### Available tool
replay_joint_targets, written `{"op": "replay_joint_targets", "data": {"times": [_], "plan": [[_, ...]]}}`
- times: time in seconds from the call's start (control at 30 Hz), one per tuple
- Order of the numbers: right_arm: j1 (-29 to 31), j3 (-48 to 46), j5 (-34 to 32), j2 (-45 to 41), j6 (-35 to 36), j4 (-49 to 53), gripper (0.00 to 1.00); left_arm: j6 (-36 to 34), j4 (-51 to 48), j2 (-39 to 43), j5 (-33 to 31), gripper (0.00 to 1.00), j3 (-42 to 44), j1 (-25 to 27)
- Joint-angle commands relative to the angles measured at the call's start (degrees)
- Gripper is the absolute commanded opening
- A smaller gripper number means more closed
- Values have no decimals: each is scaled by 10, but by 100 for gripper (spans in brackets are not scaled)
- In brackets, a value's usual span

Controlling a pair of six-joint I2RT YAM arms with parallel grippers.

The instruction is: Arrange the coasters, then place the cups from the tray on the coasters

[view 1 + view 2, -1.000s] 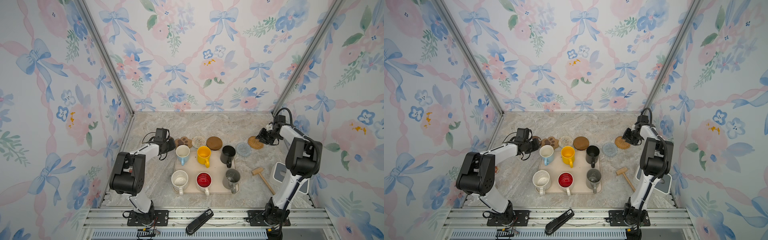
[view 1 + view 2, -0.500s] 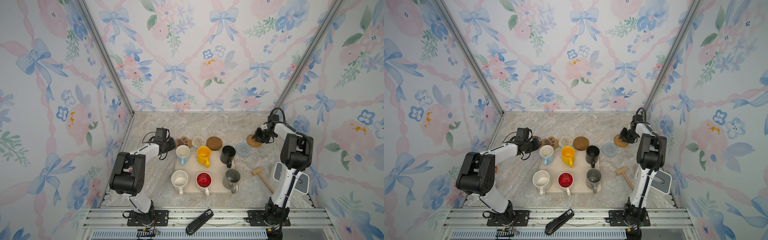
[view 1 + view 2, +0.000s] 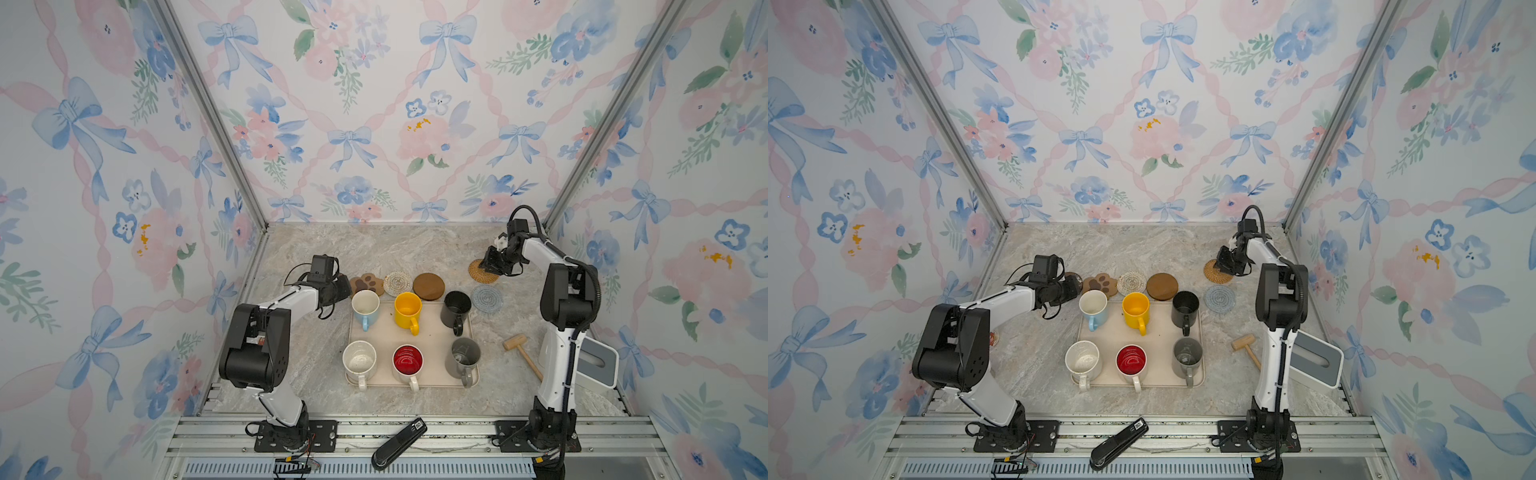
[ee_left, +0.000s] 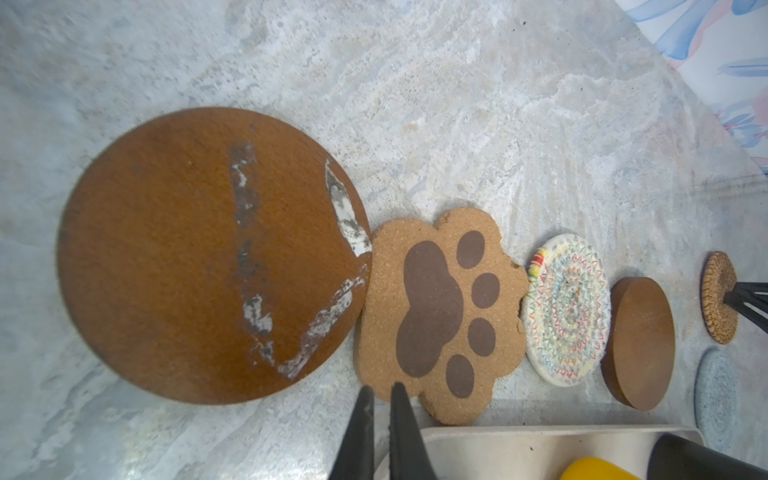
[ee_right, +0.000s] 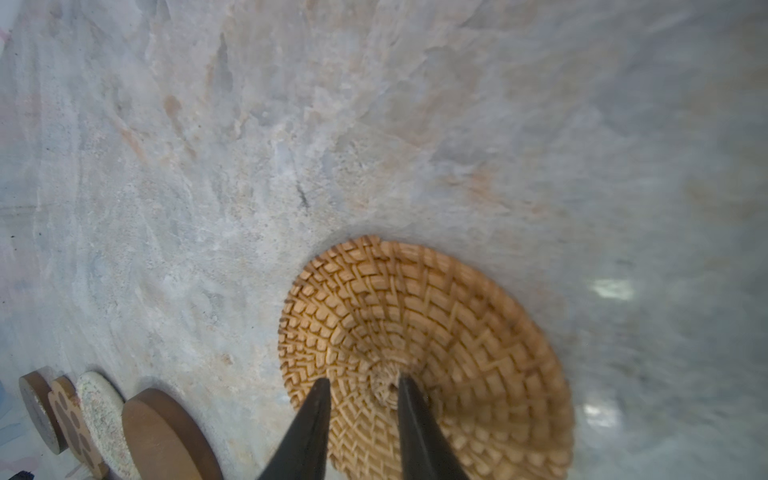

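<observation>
Rested the right claw (image 5: 365,384), narrowly parted and gripping nothing, tips down on the tan rattan coaster (image 5: 457,316), likely to drag it over the surface (image 3: 374,249) into line. Held the left claw (image 4: 382,388) pinched shut, empty, beside the paw-shaped coaster (image 4: 432,307), probably for nudging. Had all six cups (image 3: 408,309) standing on the tray (image 3: 432,336).

Tan basket-weave rattan coaster (image 5: 415,324); cork-brown paw coaster (image 4: 436,316) with dark brown pads; cream woven coaster (image 4: 567,309) with rainbow stitches; rust-brown round coaster (image 4: 166,257) streaked white; marbled grey-beige surface (image 4: 457,104).
</observation>
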State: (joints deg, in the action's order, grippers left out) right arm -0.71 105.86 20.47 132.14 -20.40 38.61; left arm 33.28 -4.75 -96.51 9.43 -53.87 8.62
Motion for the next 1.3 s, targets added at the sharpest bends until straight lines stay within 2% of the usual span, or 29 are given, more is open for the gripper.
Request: {"op": "replay_joint_targets", "data": {"times": [0.0,0.07,0.5,0.77,1.27], "plan": [[34,7,-2,33,14,60,31,3,-7,0,-4,8,-3,2],[42,0,15,31,13,58,31,2,-7,0,-5,8,-2,2],[73,-52,22,-4,40,89,30,2,-6,0,-6,8,5,2],[77,-101,20,-25,35,81,30,1,-6,6,-10,8,14,2],[78,-138,10,-54,34,80,31,2,-5,10,-10,9,18,2]]}}
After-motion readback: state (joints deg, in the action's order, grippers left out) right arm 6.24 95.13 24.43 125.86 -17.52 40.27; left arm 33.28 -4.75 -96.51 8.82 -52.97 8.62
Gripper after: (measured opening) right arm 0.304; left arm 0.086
